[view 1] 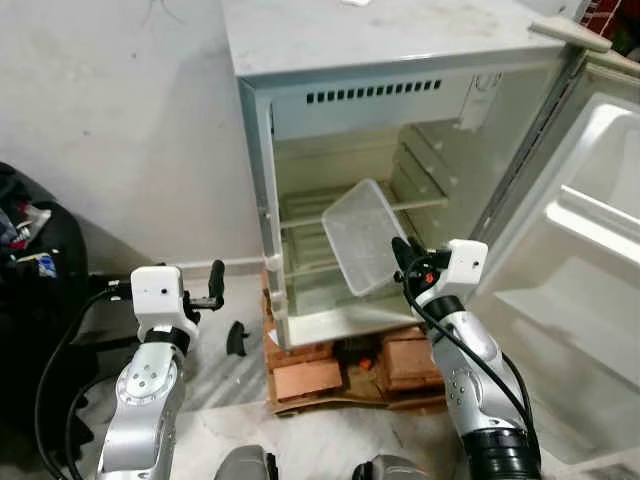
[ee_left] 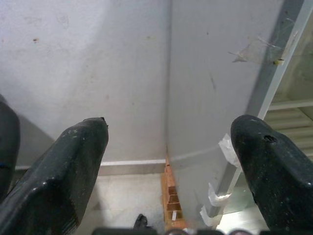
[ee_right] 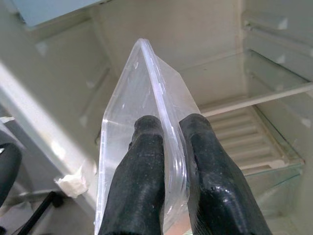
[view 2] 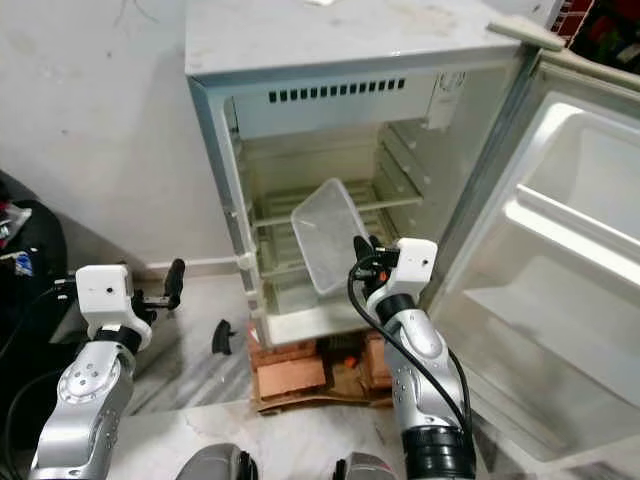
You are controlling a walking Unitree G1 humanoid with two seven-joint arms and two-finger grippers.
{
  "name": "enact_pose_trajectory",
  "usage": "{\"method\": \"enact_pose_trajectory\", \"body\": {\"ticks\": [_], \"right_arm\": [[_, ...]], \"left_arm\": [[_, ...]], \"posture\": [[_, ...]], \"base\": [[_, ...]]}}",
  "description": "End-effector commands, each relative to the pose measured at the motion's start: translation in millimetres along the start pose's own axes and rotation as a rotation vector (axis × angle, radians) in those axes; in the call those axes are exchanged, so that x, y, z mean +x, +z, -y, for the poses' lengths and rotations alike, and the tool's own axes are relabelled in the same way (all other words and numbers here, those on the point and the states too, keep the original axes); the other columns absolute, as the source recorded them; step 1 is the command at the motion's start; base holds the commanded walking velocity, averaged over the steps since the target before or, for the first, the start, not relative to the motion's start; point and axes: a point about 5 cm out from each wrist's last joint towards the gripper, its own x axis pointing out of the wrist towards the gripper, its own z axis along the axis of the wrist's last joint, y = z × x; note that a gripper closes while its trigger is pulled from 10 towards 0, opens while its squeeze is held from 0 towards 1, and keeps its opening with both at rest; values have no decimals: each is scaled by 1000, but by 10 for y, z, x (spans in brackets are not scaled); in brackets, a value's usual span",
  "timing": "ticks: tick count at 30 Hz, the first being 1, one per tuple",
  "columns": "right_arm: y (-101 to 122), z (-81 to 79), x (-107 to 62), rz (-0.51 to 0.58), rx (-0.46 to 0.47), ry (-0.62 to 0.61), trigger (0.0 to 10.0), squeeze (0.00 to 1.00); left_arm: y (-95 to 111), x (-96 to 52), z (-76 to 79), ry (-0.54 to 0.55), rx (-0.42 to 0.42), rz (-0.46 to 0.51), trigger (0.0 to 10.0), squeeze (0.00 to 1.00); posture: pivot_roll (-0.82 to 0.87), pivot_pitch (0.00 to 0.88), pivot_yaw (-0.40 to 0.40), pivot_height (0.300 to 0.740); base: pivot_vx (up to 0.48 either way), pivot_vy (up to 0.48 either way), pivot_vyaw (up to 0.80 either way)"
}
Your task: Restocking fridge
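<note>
Fridge (view 1: 390, 60) stands open with bare shelves inside. The right gripper (ee_right: 168, 147) pinches the rim of a clear plastic tub (view 1: 365, 235), tilted up in front of the middle shelf (view 1: 400, 205), near its front edge. To do this well, the tub should be turned flat first, then slid straight in over the shelf so its corners miss the side walls. The left gripper (ee_left: 168, 147) waits with fingers spread wide by the fridge's outer left wall. No words or labels can be read.
</note>
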Motion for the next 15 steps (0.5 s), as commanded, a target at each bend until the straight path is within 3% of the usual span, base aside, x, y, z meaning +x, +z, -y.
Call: {"method": "enact_pose_trajectory", "body": {"ticks": [1, 15], "right_arm": [[40, 72, 6, 15, -14, -36, 10000, 0], [18, 163, 0, 3, 14, -100, 10000, 0]], "left_arm": [[24, -8, 54, -29, 2, 10, 10000, 0], [18, -16, 93, -52, -7, 11, 10000, 0]], "posture": [[-11, 31, 23, 740], [-15, 33, 25, 740]], "base": [[0, 0, 0], [0, 0, 0]]}}
